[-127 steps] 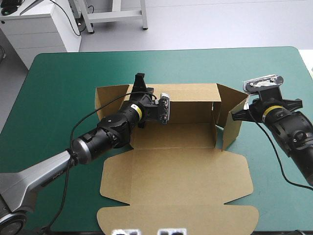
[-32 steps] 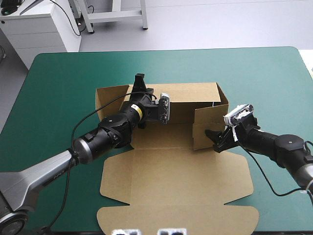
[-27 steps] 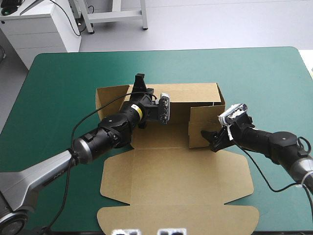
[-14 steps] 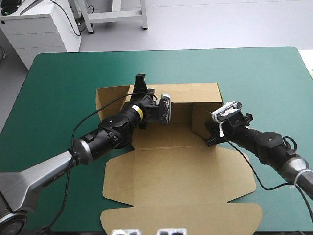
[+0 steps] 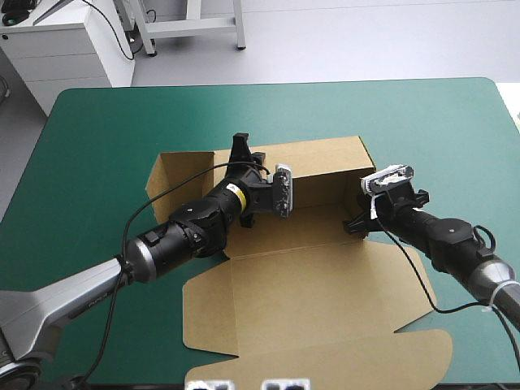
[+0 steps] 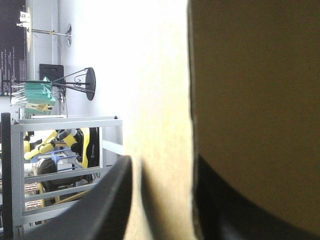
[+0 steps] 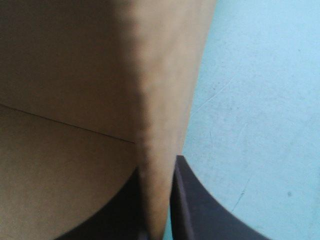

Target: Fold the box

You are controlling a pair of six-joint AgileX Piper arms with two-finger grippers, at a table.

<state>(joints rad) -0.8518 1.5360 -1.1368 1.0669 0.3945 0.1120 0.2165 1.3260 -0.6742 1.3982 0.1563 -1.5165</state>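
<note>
The brown box (image 5: pixel 309 268) lies mid-table as an open tray, its lid panel flat toward the front. The long back wall (image 5: pixel 321 158) stands upright, and a left end flap (image 5: pixel 158 175) stands beside it. My left gripper (image 5: pixel 240 148) is opening at the back wall's top edge; in the left wrist view the board (image 6: pixel 160 100) runs between the black fingers (image 6: pixel 112 200) of the gripper (image 6: pixel 162 167). My right gripper (image 5: pixel 355 223) is shut on the upright right side wall, and the right wrist view has that board (image 7: pixel 160 100) pinched in the gripper (image 7: pixel 156 167).
The teal-green cover (image 5: pixel 97 130) shows on all sides of the box. The lid's tuck flap (image 5: pixel 422 357) reaches close to the table's front edge, at the right. Both arms cross the table low, one on each side of the box.
The right gripper swung the right side flap inward, then back to stand at the box's right end. The whole box slid and turned toward the right; the left gripper shifted right with it.
</note>
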